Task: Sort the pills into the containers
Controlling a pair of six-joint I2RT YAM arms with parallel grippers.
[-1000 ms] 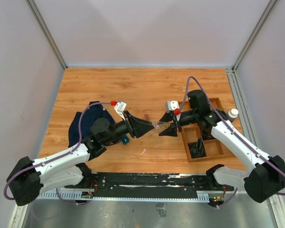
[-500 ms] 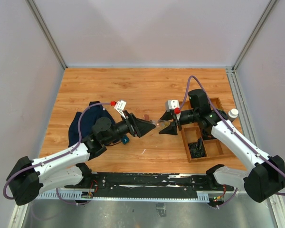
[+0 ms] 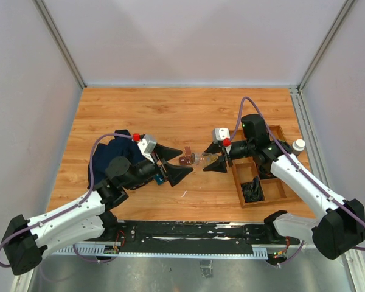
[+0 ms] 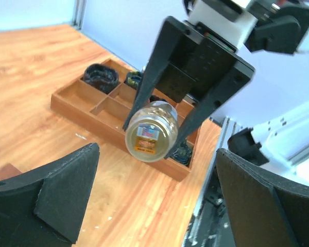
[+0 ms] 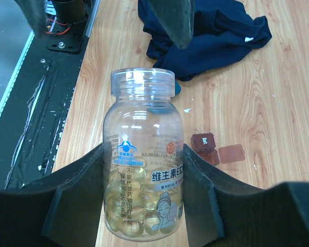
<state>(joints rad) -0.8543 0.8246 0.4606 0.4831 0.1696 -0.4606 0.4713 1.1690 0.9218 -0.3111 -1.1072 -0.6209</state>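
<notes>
- Right gripper [image 3: 208, 161] — jaws clenched on a clear bottle [image 5: 143, 154], gripping its lower body from both sides and holding it up off the worktop [image 3: 170, 115].
- The bottle lies roughly horizontal, with its threaded neck pointing at the left arm. Yellow pills [image 5: 126, 216] are piled in the end nearest the right wrist.
- Left gripper [image 3: 185, 163] — jaws released, spread wide and gripping nothing. In the left wrist view the bottle shows end-on between the two fingers [image 4: 51, 198], clear of both.
- Small reddish-brown box [image 5: 208, 149] sits on the worktop, near centre, with its lid [image 5: 230, 153] flapped open beside it.
- From the top view the box lies between the left jaws' tips and the bottle's neck. Neither finger touches it.
- Wooden tray [image 3: 238, 182] sits on the right side of the worktop, under the right arm. Some of its compartments hold dark items, too small to identify.
- A white-capped item [image 3: 298, 145] sits just beside the tray's right edge.
- Dark blue cloth [image 3: 109, 155] is bunched on the left of the worktop, partly under the left arm.
</notes>
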